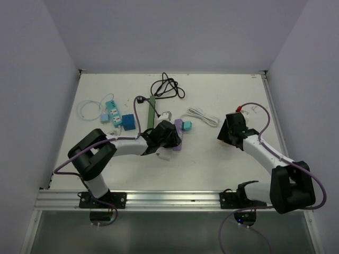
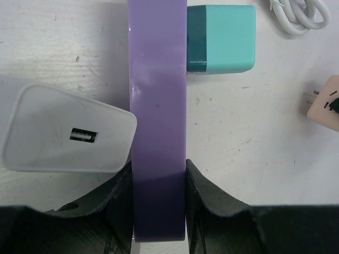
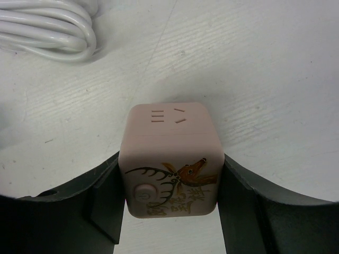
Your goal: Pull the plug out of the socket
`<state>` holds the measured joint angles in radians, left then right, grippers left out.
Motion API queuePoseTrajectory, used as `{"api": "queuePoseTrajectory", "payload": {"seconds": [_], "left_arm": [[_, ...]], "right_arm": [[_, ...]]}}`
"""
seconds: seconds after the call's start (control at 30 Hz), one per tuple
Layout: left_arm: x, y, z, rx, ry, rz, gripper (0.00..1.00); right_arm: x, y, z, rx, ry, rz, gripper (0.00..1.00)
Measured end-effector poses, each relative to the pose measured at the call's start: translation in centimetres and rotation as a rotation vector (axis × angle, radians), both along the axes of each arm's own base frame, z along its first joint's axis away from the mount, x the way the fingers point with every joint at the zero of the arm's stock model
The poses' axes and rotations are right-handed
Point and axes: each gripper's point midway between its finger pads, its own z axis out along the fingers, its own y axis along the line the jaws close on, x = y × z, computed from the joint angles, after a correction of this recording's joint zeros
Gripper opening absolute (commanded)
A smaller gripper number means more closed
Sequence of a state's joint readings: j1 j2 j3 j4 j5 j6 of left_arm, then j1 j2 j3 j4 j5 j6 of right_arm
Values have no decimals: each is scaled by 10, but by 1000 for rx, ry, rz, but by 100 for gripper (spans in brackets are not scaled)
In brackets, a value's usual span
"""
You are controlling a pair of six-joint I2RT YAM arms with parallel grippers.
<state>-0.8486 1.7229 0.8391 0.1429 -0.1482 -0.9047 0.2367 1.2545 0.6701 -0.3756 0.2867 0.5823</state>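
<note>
A purple socket strip [image 2: 159,95] lies lengthwise between my left fingers. A teal plug [image 2: 222,39] sits against its right side near the far end, and a white USB charger [image 2: 69,132] against its left side. My left gripper [image 2: 159,169] is shut on the strip's near end. In the top view the left gripper [image 1: 170,136] is at mid-table with the teal plug [image 1: 186,126] just beyond it. My right gripper [image 3: 172,159] is shut on a pink cube socket [image 3: 172,153] with a deer print, to the right in the top view [image 1: 226,132].
A coiled white cable [image 1: 204,116] lies between the two grippers and shows in the right wrist view [image 3: 47,29]. A green power strip [image 1: 152,111], a black cable [image 1: 167,87], a teal strip [image 1: 110,110] and a blue cube [image 1: 128,123] lie at the back left.
</note>
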Motion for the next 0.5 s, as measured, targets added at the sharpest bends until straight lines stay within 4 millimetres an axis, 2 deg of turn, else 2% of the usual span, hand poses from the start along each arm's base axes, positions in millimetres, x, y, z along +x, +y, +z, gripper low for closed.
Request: {"api": "queuePoseTrajectory", "payload": {"seconds": [0.07,0.23,0.4,0.5], "left_arm": [[0,0,0,-3,0,-4,0],[0,0,0,-6,0,-11,0],[-1,-1,0,-10,0,-14,0],[-1,-2,0,-13,1,-17,0]], "right_arm": [[1,-1,0,-6,-2,-3,69],[0,2,0,7,4,13,86],[-2,7,5,30,-4,36,93],[-1,9,18,44,-36,49,94]]}}
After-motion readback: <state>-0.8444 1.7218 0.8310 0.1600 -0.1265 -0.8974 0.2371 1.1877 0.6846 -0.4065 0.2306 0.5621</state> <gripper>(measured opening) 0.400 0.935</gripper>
